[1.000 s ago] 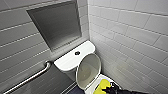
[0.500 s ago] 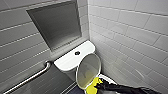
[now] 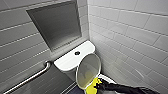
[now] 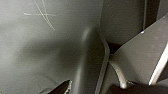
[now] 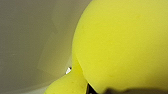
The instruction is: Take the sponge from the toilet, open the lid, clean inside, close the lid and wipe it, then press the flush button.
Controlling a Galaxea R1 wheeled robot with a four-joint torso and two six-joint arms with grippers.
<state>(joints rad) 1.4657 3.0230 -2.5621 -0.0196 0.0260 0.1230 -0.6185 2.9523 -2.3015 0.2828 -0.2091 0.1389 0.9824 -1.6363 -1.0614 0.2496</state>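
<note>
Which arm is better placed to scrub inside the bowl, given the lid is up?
Right. The right gripper holds the sponge against the raised lid, close to the toilet bowl rim. The left wrist camera faces dark grey surfaces, not the bowl, so that arm looks worse placed.

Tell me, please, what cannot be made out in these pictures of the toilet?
The bowl, head view: its inside is covered by the sponge and the right arm and cut off by the bottom edge.
The sponge, head view: lower part cut off by the bottom edge; right wrist view: too close to show its outline.
Left wrist view: dark blurred surfaces, not identifiable.
The flush button, head view: too small for detail.
</note>
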